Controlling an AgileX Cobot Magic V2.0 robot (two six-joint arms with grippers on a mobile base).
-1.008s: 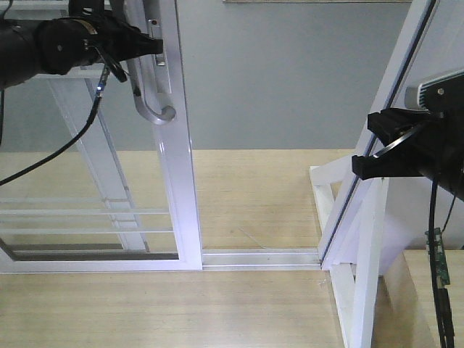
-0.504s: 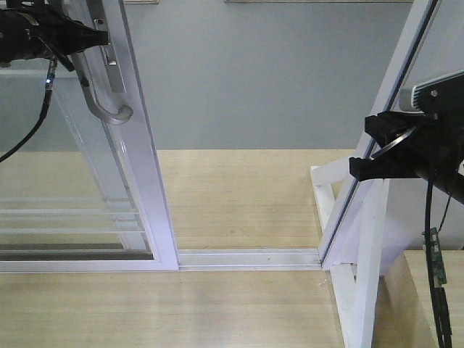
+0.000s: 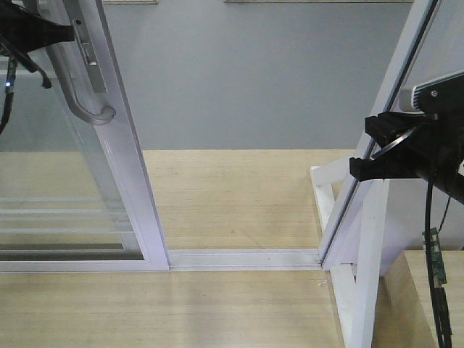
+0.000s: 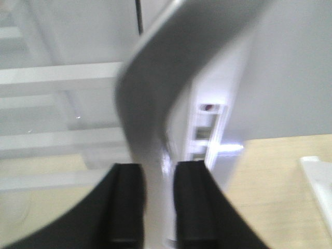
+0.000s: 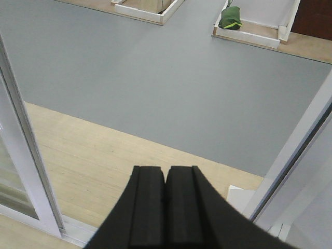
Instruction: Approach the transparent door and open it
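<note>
We find the transparent door [image 3: 109, 181] at the left of the front view, slid well clear of the fixed white frame [image 3: 377, 145] at right, with bare floor track [image 3: 246, 257] between them. The left gripper [image 4: 158, 207] pinches the grey pull handle [image 3: 90, 94] — one black finger each side of the bar. The right gripper [image 5: 166, 207] hangs free, fingers pressed together on nothing. Risk, in our judgement: the curved bar could slip out of the pinch if the pull runs off the track line, and the left arm's cable [image 3: 9, 101] could snag the frame. Count — one door, one handle, two grippers.
</note>
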